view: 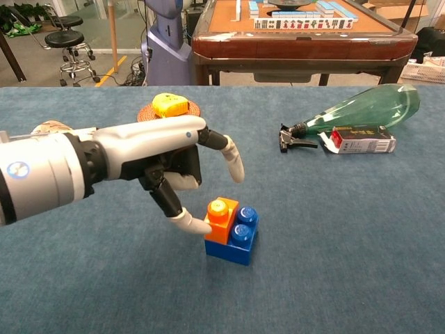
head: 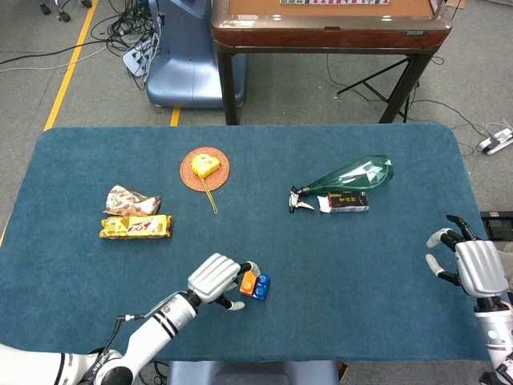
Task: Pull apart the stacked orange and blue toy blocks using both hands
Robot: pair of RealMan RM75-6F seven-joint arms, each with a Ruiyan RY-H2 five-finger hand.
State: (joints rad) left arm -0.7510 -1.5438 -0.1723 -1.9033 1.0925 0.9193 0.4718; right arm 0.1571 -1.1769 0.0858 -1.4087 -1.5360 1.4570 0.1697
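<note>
The orange block [view: 221,217] sits on the left half of the blue block [view: 236,245], and the stack stands on the teal table [view: 334,236] near its front middle. In the head view the orange block [head: 249,281] and blue block [head: 261,285] lie side by side. My left hand [view: 167,156] hovers at the stack's left, its thumb tip near the orange block, while the other fingers arch above it without closing. That left hand [head: 215,278] holds nothing. Far off at the table's right edge my right hand [head: 473,269] hovers with fingers spread, empty.
A green spray bottle [head: 349,175] and a small box [head: 346,201] lie at the back right. A woven coaster with a yellow tape measure [head: 204,167] sits at the back middle. Two snack packs [head: 135,227] lie left. A mahjong table [head: 329,24] stands behind.
</note>
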